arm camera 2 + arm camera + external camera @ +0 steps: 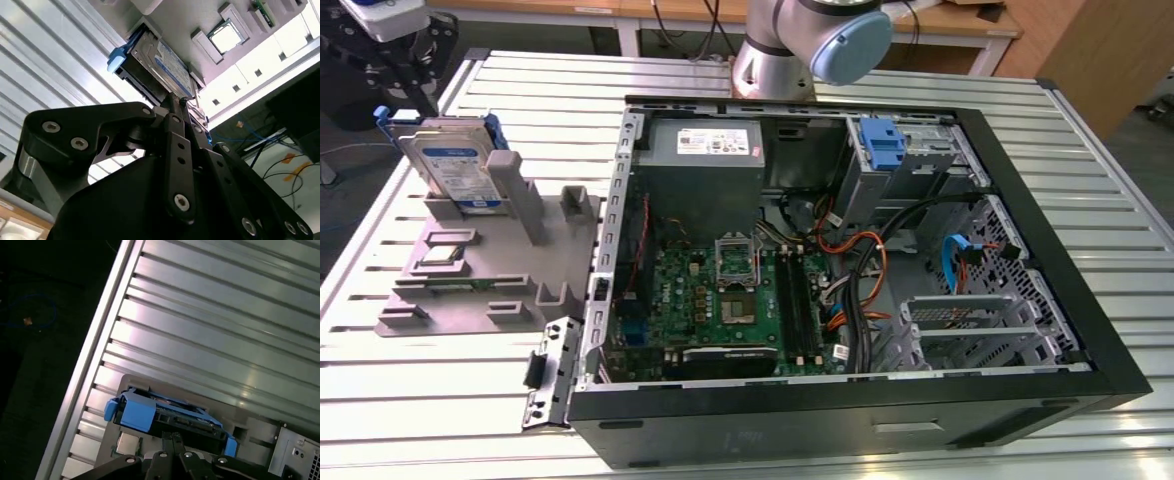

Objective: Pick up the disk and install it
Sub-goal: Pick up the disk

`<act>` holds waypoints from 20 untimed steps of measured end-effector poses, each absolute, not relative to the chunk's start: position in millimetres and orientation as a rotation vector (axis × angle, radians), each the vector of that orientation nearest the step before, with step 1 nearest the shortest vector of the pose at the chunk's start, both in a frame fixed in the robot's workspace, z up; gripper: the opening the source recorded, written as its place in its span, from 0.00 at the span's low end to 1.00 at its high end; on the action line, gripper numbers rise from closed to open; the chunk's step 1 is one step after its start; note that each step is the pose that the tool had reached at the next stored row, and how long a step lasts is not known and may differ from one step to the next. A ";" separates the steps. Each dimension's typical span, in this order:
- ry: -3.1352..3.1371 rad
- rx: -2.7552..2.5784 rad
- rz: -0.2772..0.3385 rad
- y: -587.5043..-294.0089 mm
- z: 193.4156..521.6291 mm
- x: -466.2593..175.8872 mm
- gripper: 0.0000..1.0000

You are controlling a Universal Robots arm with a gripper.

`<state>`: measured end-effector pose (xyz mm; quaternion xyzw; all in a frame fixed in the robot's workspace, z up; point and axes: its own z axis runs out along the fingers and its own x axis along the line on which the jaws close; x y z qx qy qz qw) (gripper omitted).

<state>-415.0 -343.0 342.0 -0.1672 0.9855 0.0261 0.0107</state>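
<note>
The disk, silver-grey with a white-and-blue label and blue carrier, stands on edge, slightly tilted, in the grey holder at the exterior view's left.

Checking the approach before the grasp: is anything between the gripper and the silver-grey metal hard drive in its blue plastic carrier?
Nothing visible does. In the first wrist view the gripper hangs close to the edge of the blue-framed silver-grey disk, with nothing between them.
</note>
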 end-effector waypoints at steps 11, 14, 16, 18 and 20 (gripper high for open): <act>2.991 -0.910 0.085 -343.0 342.0 -415.0 0.10; 2.972 -0.971 0.086 -343.0 342.1 -415.0 0.10; 2.971 -0.975 0.086 -343.0 342.0 -415.0 0.10; 2.971 -0.976 0.086 -343.0 342.0 -415.0 0.10; 2.971 -0.976 0.086 -343.0 342.0 -415.0 0.10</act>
